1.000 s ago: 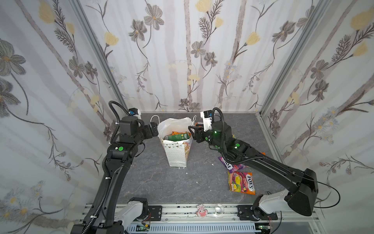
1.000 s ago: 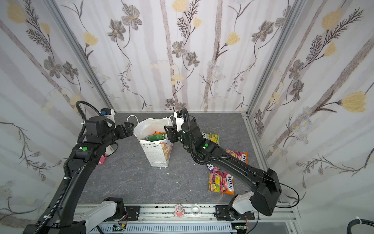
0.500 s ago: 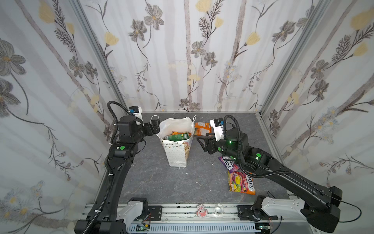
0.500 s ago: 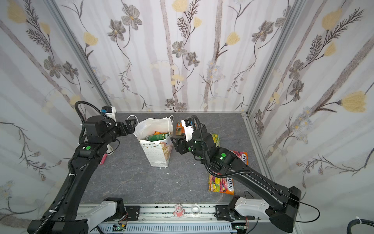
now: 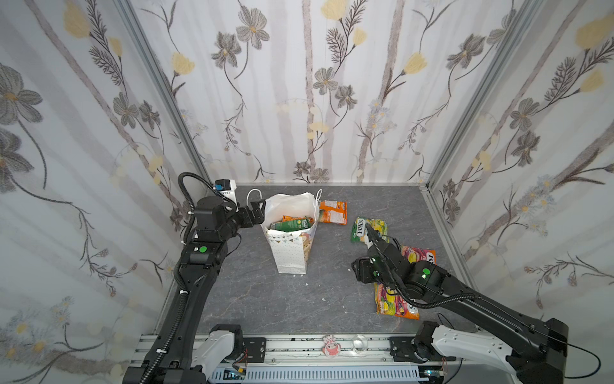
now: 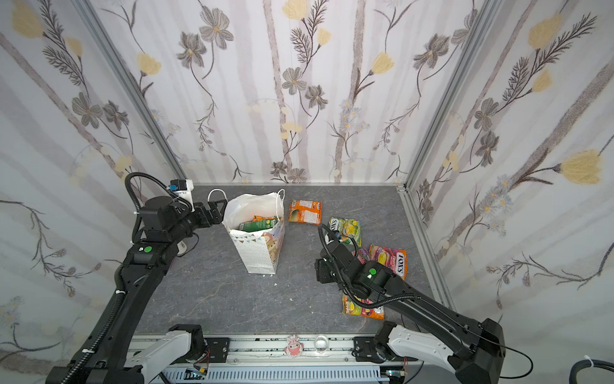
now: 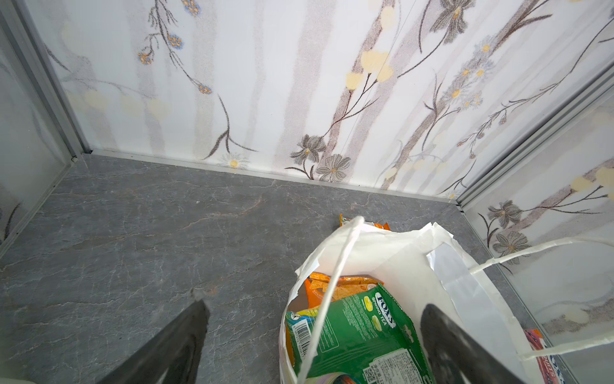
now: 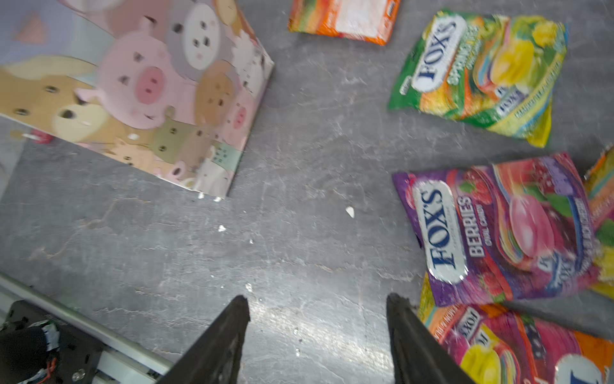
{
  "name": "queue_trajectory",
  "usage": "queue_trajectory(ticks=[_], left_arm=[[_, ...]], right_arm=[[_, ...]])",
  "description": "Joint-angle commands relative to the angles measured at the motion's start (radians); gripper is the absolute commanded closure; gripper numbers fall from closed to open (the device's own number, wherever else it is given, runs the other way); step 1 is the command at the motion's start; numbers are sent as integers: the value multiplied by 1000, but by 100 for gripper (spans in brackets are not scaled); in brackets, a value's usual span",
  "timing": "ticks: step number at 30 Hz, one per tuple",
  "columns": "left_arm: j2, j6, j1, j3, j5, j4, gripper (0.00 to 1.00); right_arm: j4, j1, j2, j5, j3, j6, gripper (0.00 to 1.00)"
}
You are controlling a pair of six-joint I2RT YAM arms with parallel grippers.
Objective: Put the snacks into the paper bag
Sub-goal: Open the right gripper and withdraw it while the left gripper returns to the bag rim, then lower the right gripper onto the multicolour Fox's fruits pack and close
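On the grey marbled tabletop point(image 5: 265, 299) we see the tall white paper gift bag point(image 5: 290, 247) upright, a green glossy packet point(image 7: 358, 332) inside; left gripper point(image 5: 258, 212) gapes at its rim, right gripper point(image 8: 318, 299) spread empty near the purple glossy packet point(image 8: 498, 229).

Left gripper point(image 5: 257, 212), at the left rim of the paper bag point(image 5: 292, 246): the rim stands between its fingers point(image 7: 442, 339). In the bag, below that gripper, the top bagged packet point(image 7: 358, 332) lies on the lower bagged packet point(image 7: 342, 286). Right gripper point(image 8: 318, 297), over bare floor point(image 8: 232, 249), well right of the bag and nearer the front. Just right of it, the Berries packet point(image 8: 498, 229), resting on the edge of the front packet point(image 8: 498, 349); the Fruits packet point(image 5: 418, 256) touches the Berries packet's far side. Behind the Right gripper, the mid packet point(image 5: 368, 229); farther back, just beside the bag's right wall, the rear packet point(image 5: 332, 212).
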Motion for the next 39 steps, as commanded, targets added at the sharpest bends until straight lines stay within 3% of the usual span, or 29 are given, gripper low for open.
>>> queue_trajectory(ticks=[1, 9, 13, 28, 39], left_arm=[[0, -24, 3, -7, 14, 32, 0], [18, -28, 3, -1, 40, 24, 0], [21, -20, 3, 0, 35, 19, 0], [27, -15, 3, 2, 32, 10, 0], [30, -20, 2, 0, 34, 13, 0]], right_arm=[[-90, -3, -16, 62, -63, 154, 35], [-33, 4, -14, -62, -292, 319, 36], [-28, 21, -19, -62, -339, 351, 35], [-75, 19, -11, 68, -321, 365, 30], [35, 11, -4, -13, -401, 350, 31]])
